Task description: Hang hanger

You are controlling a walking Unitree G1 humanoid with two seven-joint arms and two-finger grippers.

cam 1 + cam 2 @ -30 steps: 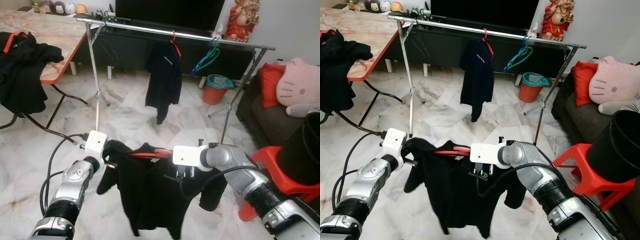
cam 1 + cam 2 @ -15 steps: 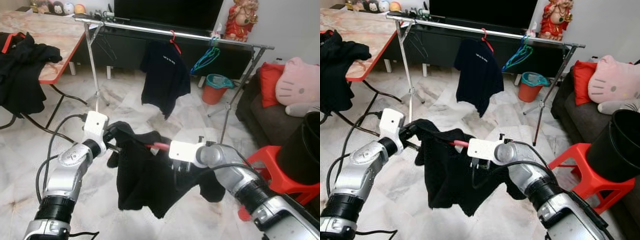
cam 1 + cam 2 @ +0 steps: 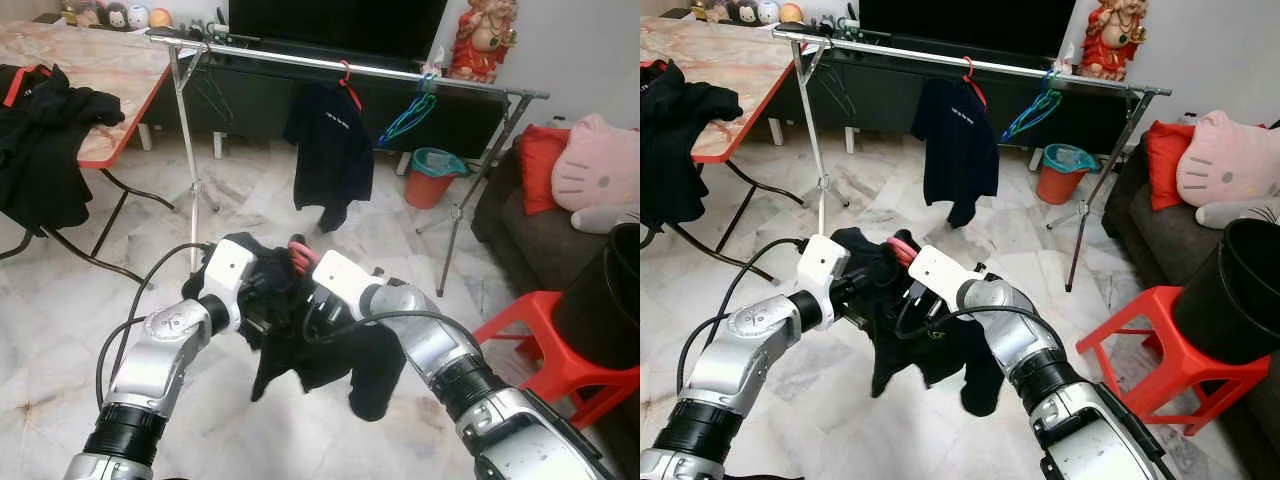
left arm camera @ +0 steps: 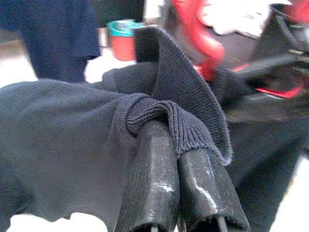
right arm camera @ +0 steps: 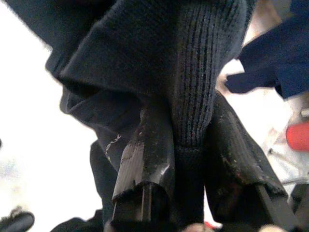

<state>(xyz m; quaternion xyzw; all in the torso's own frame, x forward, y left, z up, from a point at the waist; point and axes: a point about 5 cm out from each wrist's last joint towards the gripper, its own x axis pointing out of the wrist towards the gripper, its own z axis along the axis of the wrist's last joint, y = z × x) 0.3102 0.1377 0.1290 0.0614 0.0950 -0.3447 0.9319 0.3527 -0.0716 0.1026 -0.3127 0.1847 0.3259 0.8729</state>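
Observation:
A black shirt (image 3: 305, 345) on a red hanger (image 3: 300, 254) hangs bunched between my two grippers, low in front of me. My left gripper (image 3: 262, 292) is shut on the shirt's ribbed collar; in the left wrist view its fingers (image 4: 150, 179) pinch the fabric, with the red hanger (image 4: 199, 41) just beyond. My right gripper (image 3: 318, 308) presses in from the other side, and its fingers (image 5: 145, 150) clamp a ribbed fold of the shirt. The metal clothes rail (image 3: 300, 60) stands further ahead.
On the rail hang another black shirt (image 3: 330, 150) and blue and green hangers (image 3: 410, 115). A marble table (image 3: 90, 70) with black clothes (image 3: 45, 130) is at the left. A red stool (image 3: 560, 360), black bin (image 3: 612, 300) and sofa (image 3: 530, 230) stand at the right.
My two grippers have drawn close together, so the spread shirt is now bunched and hangs in a lump. One end of the red hanger now sticks up between them.

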